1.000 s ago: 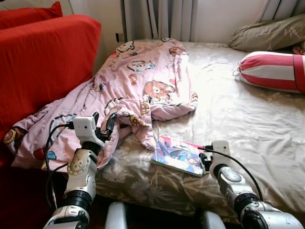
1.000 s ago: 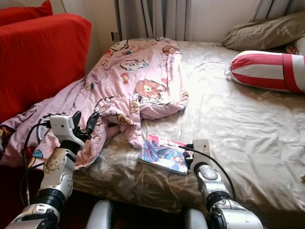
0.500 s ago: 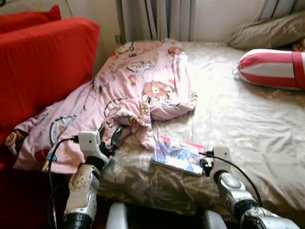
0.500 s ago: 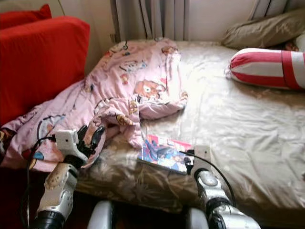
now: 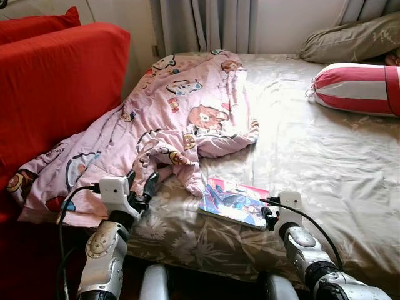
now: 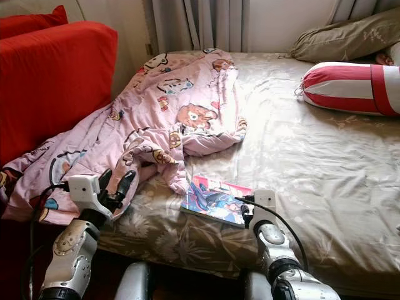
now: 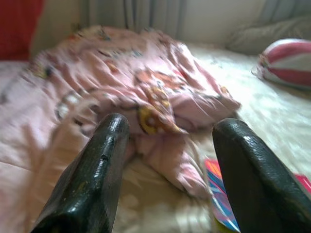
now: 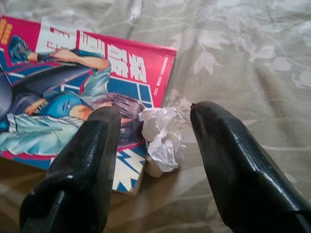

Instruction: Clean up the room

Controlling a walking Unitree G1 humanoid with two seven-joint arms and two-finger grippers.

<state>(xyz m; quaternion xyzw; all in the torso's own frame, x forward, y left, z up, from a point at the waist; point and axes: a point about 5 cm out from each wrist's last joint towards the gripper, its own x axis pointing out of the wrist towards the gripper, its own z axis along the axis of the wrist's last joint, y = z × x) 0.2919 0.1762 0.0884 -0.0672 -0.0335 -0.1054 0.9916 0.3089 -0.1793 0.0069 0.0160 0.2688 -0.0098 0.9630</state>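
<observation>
Near the bed's (image 5: 350,187) front edge, the spread right end effector (image 8: 154,160) brackets a crumpled tissue (image 8: 163,133) touching the comic book (image 5: 236,204); the left end effector (image 5: 140,187), also spread, hovers beside the pink blanket (image 5: 181,119).

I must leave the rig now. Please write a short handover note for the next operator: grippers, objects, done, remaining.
Right gripper: open, fingers either side of a crumpled white paper wad by the comic book near the bed's front edge; not yet gripped.
Left gripper: open, holding nothing, over the bed's front edge beside the pink blanket.
Done: nothing visibly tidied.
Left: grip the wad, remove the book, straighten the rumpled blanket that hangs off the bed.
</observation>
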